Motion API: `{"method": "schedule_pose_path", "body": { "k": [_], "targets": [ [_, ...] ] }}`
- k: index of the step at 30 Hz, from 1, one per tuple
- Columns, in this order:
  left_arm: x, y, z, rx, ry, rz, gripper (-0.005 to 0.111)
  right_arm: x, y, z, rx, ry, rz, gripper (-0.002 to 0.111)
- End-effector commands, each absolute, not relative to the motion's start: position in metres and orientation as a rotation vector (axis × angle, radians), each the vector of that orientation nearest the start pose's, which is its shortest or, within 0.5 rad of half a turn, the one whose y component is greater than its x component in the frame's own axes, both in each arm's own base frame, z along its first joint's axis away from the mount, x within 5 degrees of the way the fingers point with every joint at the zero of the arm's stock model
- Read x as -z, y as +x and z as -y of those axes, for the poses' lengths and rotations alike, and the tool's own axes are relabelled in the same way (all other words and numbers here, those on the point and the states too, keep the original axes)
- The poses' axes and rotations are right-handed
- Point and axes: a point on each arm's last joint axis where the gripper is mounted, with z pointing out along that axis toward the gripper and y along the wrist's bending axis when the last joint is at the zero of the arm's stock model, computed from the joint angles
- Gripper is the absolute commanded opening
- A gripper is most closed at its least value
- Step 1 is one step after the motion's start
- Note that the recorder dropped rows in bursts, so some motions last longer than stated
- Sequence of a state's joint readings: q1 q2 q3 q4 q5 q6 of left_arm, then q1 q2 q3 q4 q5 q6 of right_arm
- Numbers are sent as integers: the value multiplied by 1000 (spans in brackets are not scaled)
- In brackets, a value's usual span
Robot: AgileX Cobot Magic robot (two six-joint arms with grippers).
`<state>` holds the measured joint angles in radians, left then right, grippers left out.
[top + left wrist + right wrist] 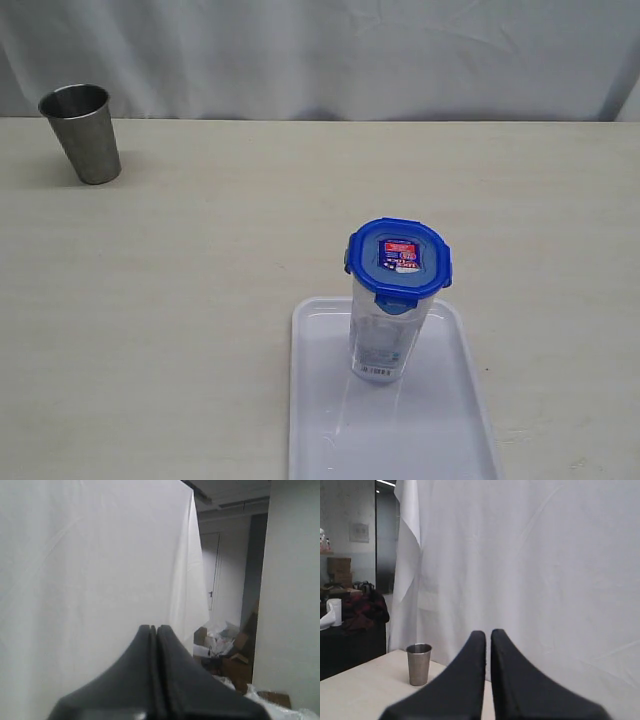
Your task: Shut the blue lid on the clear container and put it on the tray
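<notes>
The clear container [385, 335] stands upright on the white tray [330, 430], toward the tray's far end. The blue lid [398, 259] sits flat on the container's rim, its red-and-blue sticker facing up and its flaps down. Neither arm shows in the exterior view. My left gripper [155, 628] is shut with nothing between its black fingers and faces the white curtain. My right gripper [488, 633] is shut too, empty, raised above the table and aimed at the curtain. The container, lid and tray are out of both wrist views.
A grey steel cup [82, 132] stands at the table's far left corner, and the same steel cup [419, 664] shows in the right wrist view. A white curtain [330, 50] hangs behind the table. Boxes and clutter [225, 650] lie beyond the curtain's edge.
</notes>
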<state>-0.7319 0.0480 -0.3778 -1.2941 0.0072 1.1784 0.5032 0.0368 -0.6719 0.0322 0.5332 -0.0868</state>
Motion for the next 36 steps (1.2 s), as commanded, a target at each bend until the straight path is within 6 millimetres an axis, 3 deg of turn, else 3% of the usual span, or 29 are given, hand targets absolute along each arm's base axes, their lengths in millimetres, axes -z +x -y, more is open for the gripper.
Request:
{"method": "schedule_pose_path", "body": {
  "k": [1,36],
  "targets": [
    [-333,10,9,754,351,-1086,0,-359,-17,8,-387,-396,-1349,5],
    [-333,9,11,762,369,-1087,0,-357,-16,7,-433,-368,-1375,5]
  ]
}}
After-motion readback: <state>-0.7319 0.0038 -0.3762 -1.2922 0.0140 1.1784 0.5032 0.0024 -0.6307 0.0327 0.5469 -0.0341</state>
